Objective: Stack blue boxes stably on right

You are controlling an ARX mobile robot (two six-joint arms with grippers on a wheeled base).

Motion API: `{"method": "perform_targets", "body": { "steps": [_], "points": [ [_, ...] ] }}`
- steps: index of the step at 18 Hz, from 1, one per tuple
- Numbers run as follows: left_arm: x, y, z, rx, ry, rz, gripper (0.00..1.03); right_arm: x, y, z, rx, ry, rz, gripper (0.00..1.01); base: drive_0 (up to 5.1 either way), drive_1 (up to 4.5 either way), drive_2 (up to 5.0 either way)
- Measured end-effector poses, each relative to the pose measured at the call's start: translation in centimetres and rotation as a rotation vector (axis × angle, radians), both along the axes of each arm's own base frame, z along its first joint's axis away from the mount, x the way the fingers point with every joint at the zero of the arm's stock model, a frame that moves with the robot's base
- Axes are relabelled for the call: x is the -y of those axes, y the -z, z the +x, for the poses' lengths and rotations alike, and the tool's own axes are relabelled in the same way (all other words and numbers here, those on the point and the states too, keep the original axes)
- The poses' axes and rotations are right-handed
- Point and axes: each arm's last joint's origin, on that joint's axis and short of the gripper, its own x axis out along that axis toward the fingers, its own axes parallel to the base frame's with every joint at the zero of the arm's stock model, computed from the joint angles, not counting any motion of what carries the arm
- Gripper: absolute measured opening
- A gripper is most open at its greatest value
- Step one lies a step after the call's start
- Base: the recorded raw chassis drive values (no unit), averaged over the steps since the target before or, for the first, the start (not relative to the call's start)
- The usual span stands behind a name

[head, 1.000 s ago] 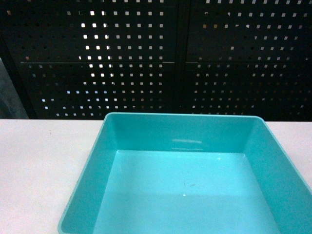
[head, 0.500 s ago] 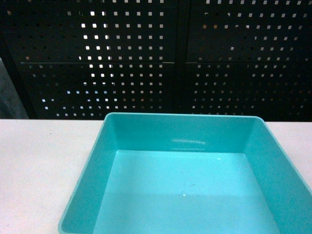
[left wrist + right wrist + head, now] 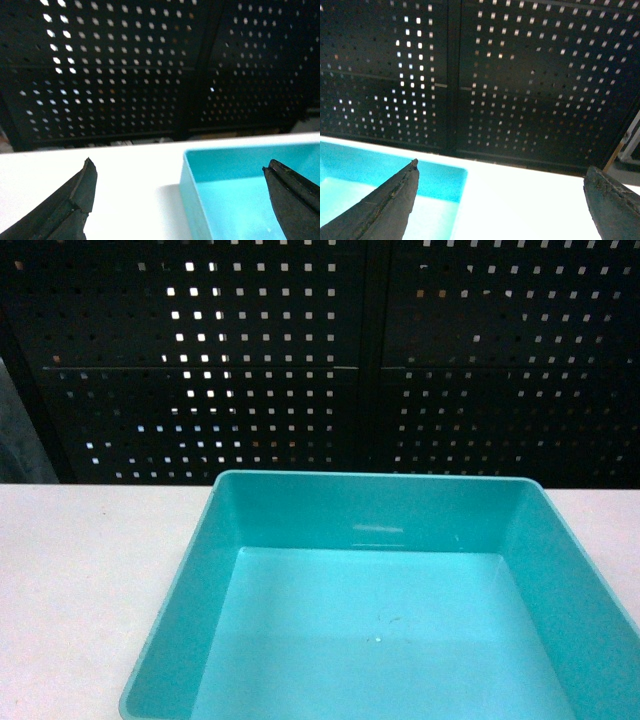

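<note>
One light turquoise blue box (image 3: pixel 380 630) fills the lower middle and right of the head view, empty, resting on the white table (image 3: pixel 80 580). Neither gripper shows in the head view. In the left wrist view my left gripper (image 3: pixel 180 175) is open, straddling the box's left wall (image 3: pixel 192 195): one finger (image 3: pixel 70 205) over bare table, the other (image 3: pixel 295 200) over the box's inside. In the right wrist view my right gripper (image 3: pixel 502 172) is open, its left finger (image 3: pixel 385 205) over the box's far right corner (image 3: pixel 440 182), its right finger (image 3: pixel 615 205) over the table.
A black perforated panel (image 3: pixel 320 360) stands as a wall right behind the table's far edge. White tabletop (image 3: pixel 135 190) lies left of the box and also right of it (image 3: pixel 530 210). A pale frame piece (image 3: pixel 627 145) shows at the far right beyond the table.
</note>
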Motion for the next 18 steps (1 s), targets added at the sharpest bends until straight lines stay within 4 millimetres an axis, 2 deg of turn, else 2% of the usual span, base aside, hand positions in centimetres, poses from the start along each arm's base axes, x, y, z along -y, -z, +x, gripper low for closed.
{"method": "perform_targets", "body": {
  "steps": [3, 6, 7, 10, 14, 16, 18],
  "points": [
    [1.0, -0.3, 1.5, -0.045, 0.033, 0.006, 0.98, -0.5, 0.2, 1.1, -0.039, -0.003, -0.020, 0.98, 0.0, 0.00, 0.0],
    [2.8, -2.8, 6.0, -0.103, 0.072, 0.006, 0.98, -1.7, -0.6, 4.3, -0.095, -0.037, -0.059, 0.98, 0.0, 0.00, 0.0],
    [3.3, -3.0, 7.1, -0.137, 0.074, 0.012, 0.98, -2.0, -1.2, 5.5, -0.093, -0.037, -0.077, 0.98, 0.0, 0.00, 0.0],
    [4.6, -1.5, 8.6, -0.225, 0.069, 0.047, 0.98, -2.8, -0.5, 7.3, -0.161, -0.060, -0.113, 0.98, 0.0, 0.00, 0.0],
    [6.0, 2.1, 10.4, -0.363, 0.079, 0.088, 0.98, -3.2, 2.9, 9.1, -0.248, -0.043, -0.180, 0.98, 0.0, 0.00, 0.0],
    [6.4, 3.9, 11.0, -0.407, 0.061, 0.112, 0.98, -3.3, 4.4, 9.4, -0.276, -0.043, -0.200, 0.98, 0.0, 0.00, 0.0],
    [7.0, 4.6, 11.0, -0.425, 0.067, 0.124, 0.98, -3.3, 6.0, 9.2, -0.313, -0.044, -0.212, 0.98, 0.0, 0.00, 0.0]
  ]
}}
